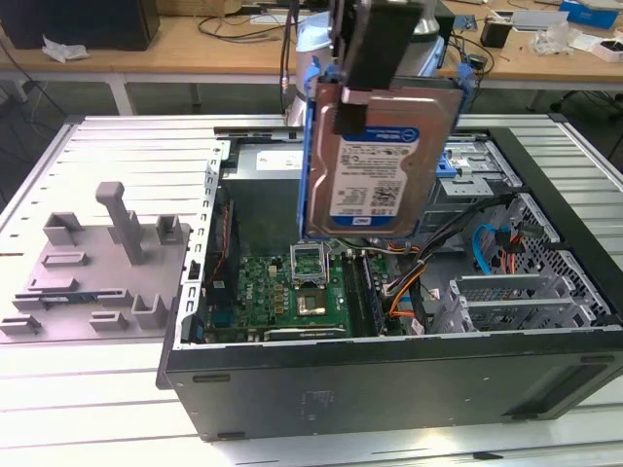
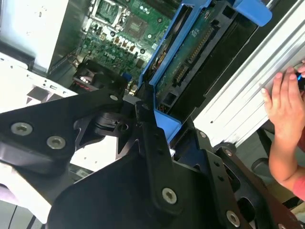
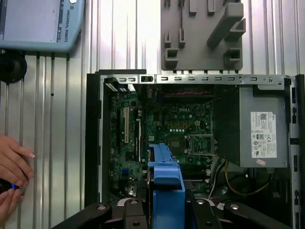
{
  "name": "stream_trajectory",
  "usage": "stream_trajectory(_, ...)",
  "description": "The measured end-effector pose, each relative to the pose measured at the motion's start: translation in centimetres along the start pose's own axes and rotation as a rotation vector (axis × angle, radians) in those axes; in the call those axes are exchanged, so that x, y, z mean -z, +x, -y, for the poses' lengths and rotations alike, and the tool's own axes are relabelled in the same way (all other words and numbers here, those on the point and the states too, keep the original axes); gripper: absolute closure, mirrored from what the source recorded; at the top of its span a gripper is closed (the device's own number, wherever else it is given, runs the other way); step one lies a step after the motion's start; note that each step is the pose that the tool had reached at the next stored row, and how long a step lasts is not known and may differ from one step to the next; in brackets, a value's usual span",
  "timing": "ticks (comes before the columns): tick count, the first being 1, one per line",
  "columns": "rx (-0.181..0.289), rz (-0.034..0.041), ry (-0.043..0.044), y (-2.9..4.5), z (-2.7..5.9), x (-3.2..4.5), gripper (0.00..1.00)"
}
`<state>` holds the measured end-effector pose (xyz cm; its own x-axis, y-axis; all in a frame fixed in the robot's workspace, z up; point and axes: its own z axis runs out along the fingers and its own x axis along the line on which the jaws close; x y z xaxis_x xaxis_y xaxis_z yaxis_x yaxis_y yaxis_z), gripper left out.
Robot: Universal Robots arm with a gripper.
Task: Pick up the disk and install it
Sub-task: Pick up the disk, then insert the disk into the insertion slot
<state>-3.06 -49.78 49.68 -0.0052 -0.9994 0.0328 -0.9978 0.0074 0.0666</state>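
Fingers (image 2: 155, 152) grip the disk (image 1: 375, 165) by its flat faces, upright above the open computer case (image 1: 389, 379). Looks rigid, weighty, shock-fragile; bracket edges seem the safest hold.

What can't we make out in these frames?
- Exterior view: the end effector is cut off by the top edge. The disk it grips hides part of the computer case.
- First wrist view: a hand is cut off by the edge, and what it holds is too small to identify.
- Second wrist view: the end effector covers the disk's near end.
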Motion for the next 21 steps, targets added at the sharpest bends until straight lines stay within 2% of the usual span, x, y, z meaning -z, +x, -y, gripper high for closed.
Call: stream_trajectory(21,0.000,-0.0001,-0.0001,0.01,0.14,0.01,0.64)
